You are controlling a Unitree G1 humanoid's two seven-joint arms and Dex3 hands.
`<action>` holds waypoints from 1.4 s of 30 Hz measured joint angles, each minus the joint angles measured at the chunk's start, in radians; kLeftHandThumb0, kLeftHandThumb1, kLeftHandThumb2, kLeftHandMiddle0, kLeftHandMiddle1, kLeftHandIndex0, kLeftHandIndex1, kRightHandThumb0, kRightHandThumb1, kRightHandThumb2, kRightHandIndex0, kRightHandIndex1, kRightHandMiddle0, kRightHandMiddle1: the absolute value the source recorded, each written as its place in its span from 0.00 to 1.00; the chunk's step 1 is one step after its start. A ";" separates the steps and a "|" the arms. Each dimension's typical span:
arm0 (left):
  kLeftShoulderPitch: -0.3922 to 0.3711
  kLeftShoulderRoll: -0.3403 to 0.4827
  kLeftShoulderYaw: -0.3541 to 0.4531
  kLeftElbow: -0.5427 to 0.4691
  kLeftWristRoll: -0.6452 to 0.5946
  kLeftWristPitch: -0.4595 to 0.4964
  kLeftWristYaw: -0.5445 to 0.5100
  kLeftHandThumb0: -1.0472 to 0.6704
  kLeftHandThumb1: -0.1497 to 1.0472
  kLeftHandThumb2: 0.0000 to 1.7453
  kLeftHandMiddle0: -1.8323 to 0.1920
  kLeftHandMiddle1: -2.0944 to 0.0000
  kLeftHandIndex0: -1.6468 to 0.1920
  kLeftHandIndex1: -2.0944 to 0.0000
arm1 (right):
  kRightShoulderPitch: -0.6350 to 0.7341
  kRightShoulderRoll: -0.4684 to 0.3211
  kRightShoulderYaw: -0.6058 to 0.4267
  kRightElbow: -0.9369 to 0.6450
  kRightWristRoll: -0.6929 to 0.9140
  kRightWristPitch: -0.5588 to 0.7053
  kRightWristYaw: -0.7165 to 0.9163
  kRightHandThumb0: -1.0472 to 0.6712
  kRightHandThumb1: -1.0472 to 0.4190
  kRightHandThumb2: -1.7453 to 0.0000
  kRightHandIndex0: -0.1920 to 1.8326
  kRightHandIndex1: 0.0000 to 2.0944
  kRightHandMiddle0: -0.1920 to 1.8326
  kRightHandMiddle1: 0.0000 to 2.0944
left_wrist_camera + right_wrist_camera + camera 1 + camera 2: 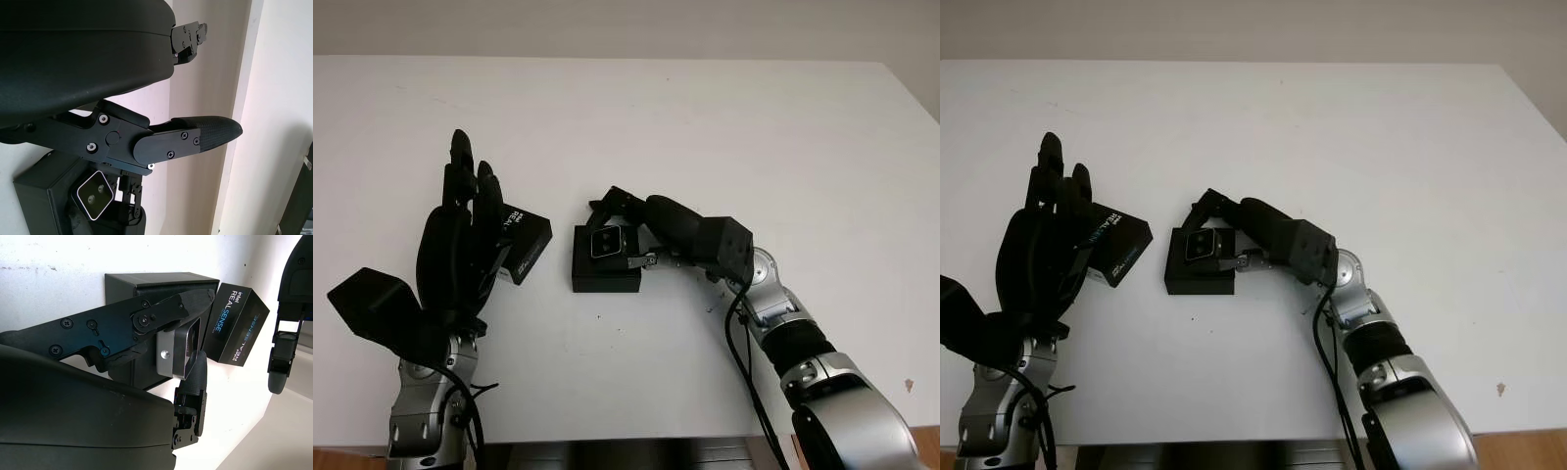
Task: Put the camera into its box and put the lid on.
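The small silver camera is held over the open black box at the table's middle, lens side up. My right hand reaches in from the right and is shut on the camera, one finger on each side of it. The black lid, printed "Intel RealSense", lies tilted just left of the box. My left hand is open and raised at the left, its fingers partly covering the lid's near end. In the right wrist view the lid sits apart from the left hand.
The white table stretches wide behind and to the right of the box. Its front edge runs beneath both forearms. A black block-shaped part of the left arm sticks out at the far left.
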 measured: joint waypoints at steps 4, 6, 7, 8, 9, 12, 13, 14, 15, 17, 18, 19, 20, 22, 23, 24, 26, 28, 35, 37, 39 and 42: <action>0.000 0.000 0.000 0.000 0.000 0.000 0.000 0.21 1.00 0.32 1.00 1.00 1.00 1.00 | 0.000 0.003 -0.002 0.004 0.007 0.000 0.015 0.35 0.01 0.97 0.08 0.24 0.26 0.77; 0.000 0.000 0.000 0.000 0.000 0.000 0.000 0.21 1.00 0.32 1.00 1.00 1.00 1.00 | 0.000 0.004 -0.004 0.006 0.012 0.000 0.022 0.35 0.01 0.97 0.07 0.24 0.26 0.77; 0.000 0.000 0.000 0.000 0.000 0.000 0.000 0.21 1.00 0.32 1.00 1.00 1.00 1.00 | 0.000 0.004 -0.005 0.007 0.013 0.000 0.026 0.35 0.00 0.97 0.07 0.24 0.26 0.77; 0.000 0.000 0.000 0.000 0.000 0.000 0.000 0.21 1.00 0.32 1.00 1.00 1.00 1.00 | -0.001 0.004 -0.004 0.007 0.014 0.001 0.030 0.35 0.00 0.97 0.07 0.24 0.26 0.77; 0.000 0.000 0.000 0.000 0.000 0.000 0.000 0.21 1.00 0.32 1.00 1.00 1.00 1.00 | -0.001 0.004 -0.004 0.008 0.015 0.002 0.034 0.35 0.00 0.97 0.06 0.25 0.25 0.77; 0.000 0.000 0.000 0.000 0.000 0.000 0.000 0.21 1.00 0.31 1.00 1.00 1.00 1.00 | -0.006 0.004 -0.004 0.006 0.016 0.010 0.050 0.35 0.01 0.97 0.05 0.26 0.24 0.76; 0.000 0.000 0.000 0.000 0.000 0.000 0.000 0.21 1.00 0.31 1.00 1.00 1.00 1.00 | -0.008 0.003 -0.004 0.005 0.016 0.017 0.057 0.34 0.02 0.97 0.03 0.26 0.20 0.71; 0.000 0.000 0.000 0.000 0.000 0.000 0.000 0.21 1.00 0.31 1.00 1.00 1.00 1.00 | -0.011 0.001 -0.002 0.000 0.014 0.026 0.065 0.33 0.02 0.97 0.02 0.26 0.18 0.67; 0.000 0.000 0.000 0.000 0.000 0.000 0.001 0.21 1.00 0.31 1.00 1.00 1.00 1.00 | -0.014 -0.001 0.000 -0.007 0.010 0.036 0.072 0.32 0.03 0.97 0.01 0.25 0.17 0.65; 0.000 0.000 0.000 0.000 0.000 0.000 0.001 0.21 1.00 0.32 1.00 1.00 1.00 1.00 | -0.020 -0.006 0.005 -0.022 -0.002 0.054 0.083 0.31 0.04 0.97 0.00 0.20 0.12 0.54; 0.000 0.000 0.000 0.000 0.000 0.000 0.001 0.21 1.00 0.31 1.00 1.00 1.00 1.00 | -0.020 -0.009 0.009 -0.030 -0.005 0.059 0.086 0.31 0.05 0.97 0.00 0.18 0.11 0.49; 0.000 0.000 0.000 0.000 0.000 0.000 0.000 0.21 1.00 0.31 1.00 1.00 1.00 1.00 | -0.019 -0.012 0.011 -0.037 -0.008 0.062 0.088 0.30 0.07 0.97 0.00 0.14 0.09 0.43; 0.000 0.000 0.000 0.000 0.000 0.000 0.000 0.21 1.00 0.31 1.00 1.00 1.00 1.00 | -0.018 -0.014 0.013 -0.044 -0.011 0.065 0.088 0.30 0.07 0.97 0.00 0.12 0.08 0.39; 0.000 0.000 0.000 0.000 0.000 0.000 0.000 0.21 1.00 0.31 1.00 1.00 1.00 1.00 | -0.014 -0.018 0.020 -0.063 -0.016 0.074 0.089 0.30 0.09 0.97 0.00 0.05 0.07 0.29; 0.000 0.000 0.000 0.000 0.000 0.000 0.000 0.21 1.00 0.31 1.00 1.00 1.00 1.00 | -0.012 -0.021 0.024 -0.073 -0.020 0.079 0.089 0.30 0.09 0.97 0.00 0.03 0.07 0.26; 0.000 0.000 0.000 0.000 0.000 0.001 0.001 0.21 1.00 0.30 1.00 1.00 1.00 1.00 | -0.010 -0.023 0.027 -0.081 -0.022 0.083 0.090 0.30 0.09 0.97 0.00 0.01 0.07 0.22; 0.000 0.000 0.000 0.000 0.000 0.004 0.001 0.21 1.00 0.31 1.00 1.00 1.00 1.00 | -0.006 -0.026 0.030 -0.097 -0.023 0.092 0.092 0.31 0.10 0.97 0.00 0.00 0.05 0.15; 0.000 0.000 0.000 0.000 0.000 0.006 0.001 0.21 1.00 0.31 1.00 1.00 1.00 1.00 | -0.002 -0.029 0.034 -0.109 -0.027 0.096 0.094 0.31 0.10 0.97 0.00 0.00 0.03 0.12; 0.000 0.001 0.000 0.000 0.001 0.011 0.005 0.21 1.00 0.31 1.00 1.00 1.00 1.00 | 0.009 -0.034 0.036 -0.132 -0.019 0.115 0.116 0.32 0.11 0.97 0.00 0.00 0.00 0.06; 0.000 0.001 0.000 0.000 0.001 0.011 0.006 0.21 1.00 0.31 1.00 1.00 1.00 1.00 | 0.012 -0.039 0.039 -0.147 -0.021 0.123 0.119 0.31 0.11 0.97 0.00 0.00 0.00 0.02; 0.000 0.001 0.000 0.000 0.001 0.012 0.006 0.21 1.00 0.31 1.00 1.00 1.00 1.00 | 0.015 -0.047 0.042 -0.168 -0.036 0.125 0.115 0.30 0.12 0.97 0.00 0.00 0.01 0.01; 0.000 0.001 0.000 0.000 0.001 0.011 0.006 0.21 1.00 0.31 1.00 1.00 1.00 1.00 | 0.039 -0.056 0.041 -0.211 -0.054 0.120 0.062 0.28 0.12 0.97 0.00 0.00 0.03 0.02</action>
